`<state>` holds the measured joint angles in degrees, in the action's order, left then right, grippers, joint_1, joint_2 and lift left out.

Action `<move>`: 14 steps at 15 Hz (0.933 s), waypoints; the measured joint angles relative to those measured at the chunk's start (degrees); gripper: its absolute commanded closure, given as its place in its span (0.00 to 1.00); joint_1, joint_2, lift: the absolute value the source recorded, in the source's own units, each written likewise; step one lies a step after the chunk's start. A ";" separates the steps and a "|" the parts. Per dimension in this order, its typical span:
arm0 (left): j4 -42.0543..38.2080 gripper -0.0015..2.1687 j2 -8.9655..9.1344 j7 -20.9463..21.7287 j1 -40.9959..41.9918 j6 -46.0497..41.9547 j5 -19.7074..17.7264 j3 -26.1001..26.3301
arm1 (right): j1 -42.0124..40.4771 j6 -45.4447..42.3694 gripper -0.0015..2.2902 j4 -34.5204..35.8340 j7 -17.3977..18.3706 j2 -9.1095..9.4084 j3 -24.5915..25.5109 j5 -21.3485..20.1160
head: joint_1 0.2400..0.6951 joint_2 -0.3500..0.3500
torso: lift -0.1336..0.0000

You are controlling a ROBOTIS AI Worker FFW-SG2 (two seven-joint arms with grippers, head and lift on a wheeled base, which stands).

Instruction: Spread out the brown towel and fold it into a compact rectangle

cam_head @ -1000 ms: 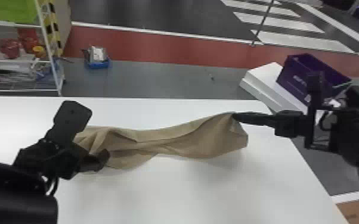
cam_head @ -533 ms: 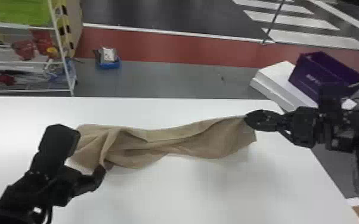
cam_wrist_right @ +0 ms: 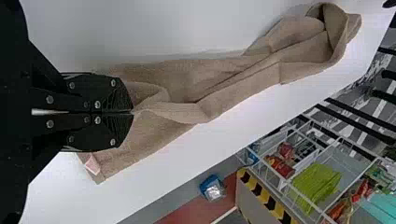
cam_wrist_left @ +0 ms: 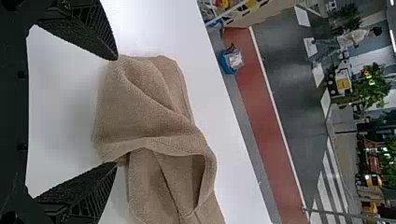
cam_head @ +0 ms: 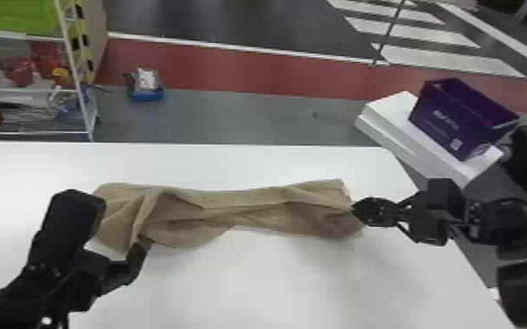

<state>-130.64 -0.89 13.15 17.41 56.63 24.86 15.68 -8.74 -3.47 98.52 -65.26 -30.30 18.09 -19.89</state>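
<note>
Left gripper [cam_head: 116,221]: yours, with its two black fingers parted wide, at the left end of the brown towel [cam_head: 258,201]. Your left wrist view puts the cloth just at and beyond the two fingertips, crossing the gap; nothing is clamped. Whether either tip touches it, you cannot tell.

Right gripper [cam_head: 354,209]: yours, closed, tips together on a fold at the towel's right end, coming in from the right side.

Towel, one: laid out between your two grippers as a long, rumpled strip, with ridges running lengthwise and a loose, raised fold near the left end. A small pale tag [cam_wrist_right: 92,164] sits at a corner by your right gripper.

Surface [cam_head: 275,280]: white, under the towel, its right edge slanting beneath your right arm.

Beyond the far edge: grey floor [cam_head: 232,116], then a red strip [cam_head: 232,68]. Far right, a purple bin [cam_head: 446,122] stands on a white box [cam_head: 389,105]. Far left, a white wire rack [cam_head: 77,83] carries a green item [cam_head: 13,15] and red containers [cam_head: 17,72]; near it, a blue tray [cam_head: 146,95] rests on the floor.
</note>
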 measured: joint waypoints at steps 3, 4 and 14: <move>-0.87 0.04 -0.05 -1.33 1.63 -1.40 -1.10 1.35 | 0.61 -0.59 0.54 -2.61 0.33 -0.21 -0.58 -0.22 | 1.00 0.08 | 0.07; -1.02 0.04 -0.04 -2.79 2.30 -1.46 -1.56 2.45 | 1.04 -0.60 0.54 -3.24 0.61 -0.21 -0.82 -0.27 | 1.00 0.06 | 0.07; 5.06 0.05 0.10 -14.05 1.08 -8.88 -6.64 8.81 | 8.77 1.55 0.54 -12.15 3.63 1.20 -3.80 -0.60 | 1.00 0.00 | 0.07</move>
<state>-125.59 -0.79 -0.89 18.49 47.75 18.21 24.49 0.03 -1.92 86.36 -61.63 -29.10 14.28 -20.49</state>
